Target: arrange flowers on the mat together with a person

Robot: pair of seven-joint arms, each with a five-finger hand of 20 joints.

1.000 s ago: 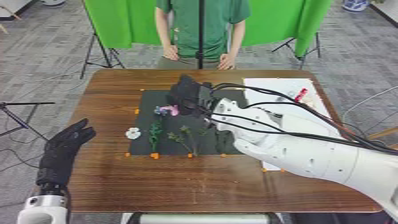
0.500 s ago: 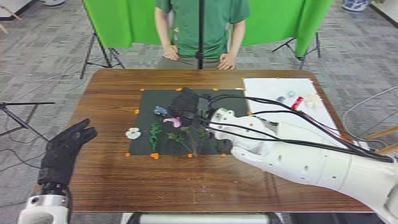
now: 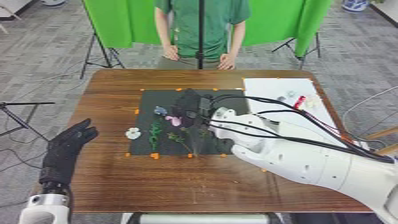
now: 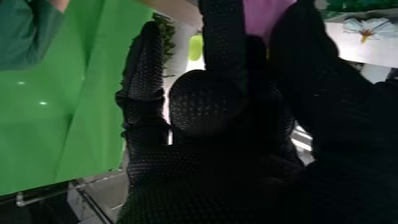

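Note:
In the head view my right hand (image 3: 187,103) is over the middle of the dark mat (image 3: 233,104), with a pink flower (image 3: 174,120) at its fingers. The right wrist view shows that hand (image 4: 209,102) pinching the pink petal (image 4: 265,16) between its digits. On the mat lie a blue flower (image 3: 160,110), a white flower (image 3: 132,133) at the left edge, a green stem (image 3: 155,137) and leafy sprigs (image 3: 180,140). My left hand (image 3: 67,145) is held open beside the mat, over the table's left side.
A white board (image 3: 266,87) on the right bears a red object (image 3: 299,102) and small pale pieces. Orange marks surround the mat. My right forearm and its cables cross the table's right side. The mat lies on the brown table (image 3: 111,100).
My right hand has come lower over the mat, and the pink flower has shifted the same way. The right arm has shifted too, baring more of the board. The left hand is still.

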